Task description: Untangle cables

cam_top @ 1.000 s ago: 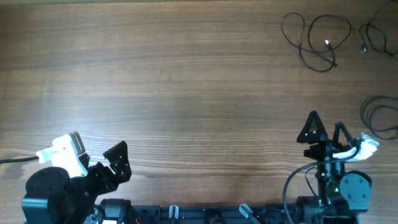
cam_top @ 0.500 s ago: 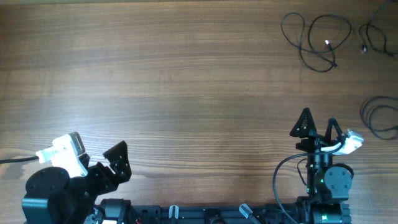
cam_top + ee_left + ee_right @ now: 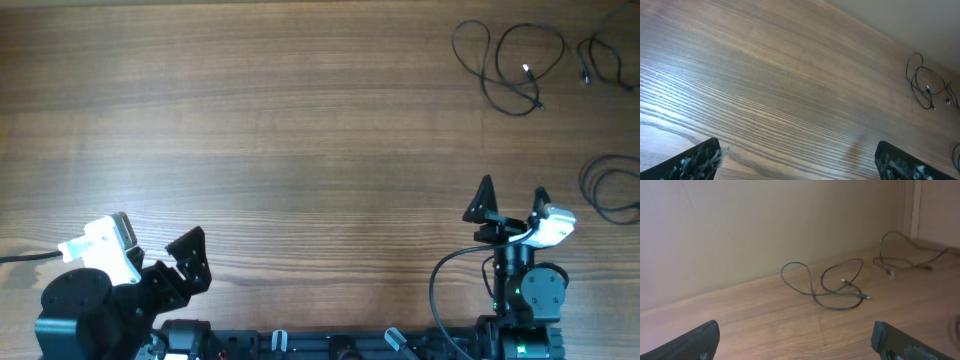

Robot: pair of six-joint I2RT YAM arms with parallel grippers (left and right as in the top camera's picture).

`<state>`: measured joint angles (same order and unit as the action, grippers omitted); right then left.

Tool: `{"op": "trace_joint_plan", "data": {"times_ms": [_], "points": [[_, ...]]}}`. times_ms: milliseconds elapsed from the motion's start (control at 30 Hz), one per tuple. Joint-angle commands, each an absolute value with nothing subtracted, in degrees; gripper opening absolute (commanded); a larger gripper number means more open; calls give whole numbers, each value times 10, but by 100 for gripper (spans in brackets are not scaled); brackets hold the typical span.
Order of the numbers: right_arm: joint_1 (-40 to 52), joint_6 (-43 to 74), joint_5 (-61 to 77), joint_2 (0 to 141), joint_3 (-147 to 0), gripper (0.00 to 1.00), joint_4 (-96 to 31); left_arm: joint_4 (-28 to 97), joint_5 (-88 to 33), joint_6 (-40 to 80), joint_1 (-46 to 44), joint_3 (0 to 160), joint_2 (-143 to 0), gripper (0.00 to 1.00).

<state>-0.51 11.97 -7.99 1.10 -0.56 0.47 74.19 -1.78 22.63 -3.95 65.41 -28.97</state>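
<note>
Three thin dark cables lie apart at the table's far right. One looped cable (image 3: 526, 69) sits at the back, a second cable (image 3: 585, 72) runs off the top right corner, and a coiled third cable (image 3: 584, 182) lies at the right edge. My right gripper (image 3: 512, 195) hovers open and empty at the front right, facing the looped cable (image 3: 860, 297), with the corner cable (image 3: 888, 270) beyond it. High at the front left, my left gripper (image 3: 186, 255) is open and empty. In its wrist view the left gripper (image 3: 797, 165) sees the looped cable (image 3: 928, 89) far off.
The bare wooden table (image 3: 280, 130) stretches between the two arms and the cables. A pale wall (image 3: 765, 225) rises behind the table's far edge. Thick black arm leads (image 3: 445, 290) loop beside the right arm's base.
My right gripper has swung a little to the left, away from the coiled cable, still open. The left arm and the cables have not moved.
</note>
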Motion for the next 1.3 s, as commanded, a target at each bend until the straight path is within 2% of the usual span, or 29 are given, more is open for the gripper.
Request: {"op": "trace_joint_plan", "data": {"times_ms": [0, 200, 567, 700, 1000, 1267], "points": [[-2, 42, -85, 2, -3, 100, 8, 741, -23, 230, -36, 655, -286, 100], [-2, -12, -65, 2, -3, 100, 5, 741, -23, 230, -36, 655, -286, 100], [-2, -16, -59, 1, -3, 100, 6, 741, -23, 230, -36, 655, -286, 100], [-2, -61, -39, 1, -3, 100, 4, 741, -23, 230, -36, 655, -286, 100], [-2, -12, -47, 1, -3, 100, 5, 741, -23, 230, -36, 655, -286, 100], [-2, -14, -47, 2, -3, 100, 8, 741, -23, 230, -36, 655, -286, 100]]}}
